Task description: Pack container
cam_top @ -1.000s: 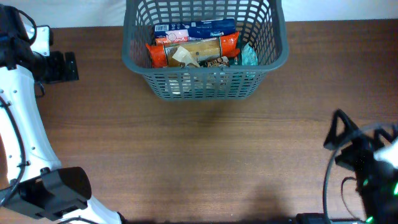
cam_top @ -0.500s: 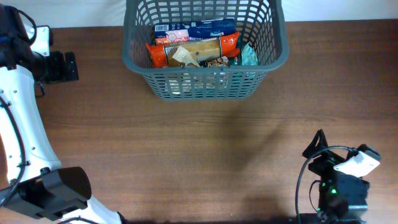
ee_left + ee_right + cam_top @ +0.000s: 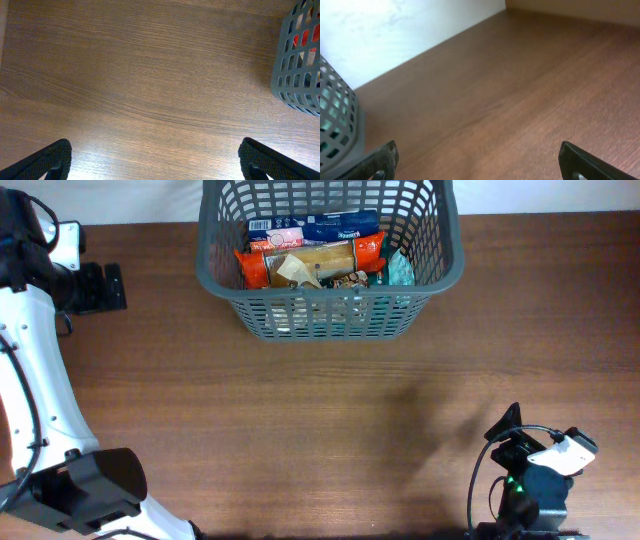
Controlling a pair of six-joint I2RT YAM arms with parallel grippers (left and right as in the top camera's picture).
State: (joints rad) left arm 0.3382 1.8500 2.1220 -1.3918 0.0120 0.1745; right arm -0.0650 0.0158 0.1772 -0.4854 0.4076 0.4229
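**A:** Where did everything sit, biggest thing first?

**B:** The desk (image 3: 320, 410) filled the overhead view. The basket (image 3: 330, 318) stood at 12 o'clock, against the far edge. Inside it lay a blue packet (image 3: 320, 225) at the back, an orange packet (image 3: 305, 262) in front of that, and a teal packet (image 3: 400, 270) tucked against the 3 o'clock wall.

**A:** And the arms?

**B:** The left end effector (image 3: 157, 162) was at 10 o'clock, well apart from the basket. Its fingers were spread wide with nothing between them. The right end effector (image 3: 482, 162) was at 5 o'clock near the desk's front edge, also spread and empty.

**A:** Which step was that, then?

**B:** I judged the packing done or close to it. Every packet I could see was in the basket, and I saw none outside it.

**A:** And the next move?

**B:** If another packet waited out of frame, an arm would need to fetch it and drop it over the rim. Otherwise both arms only needed to park clear of the basket.
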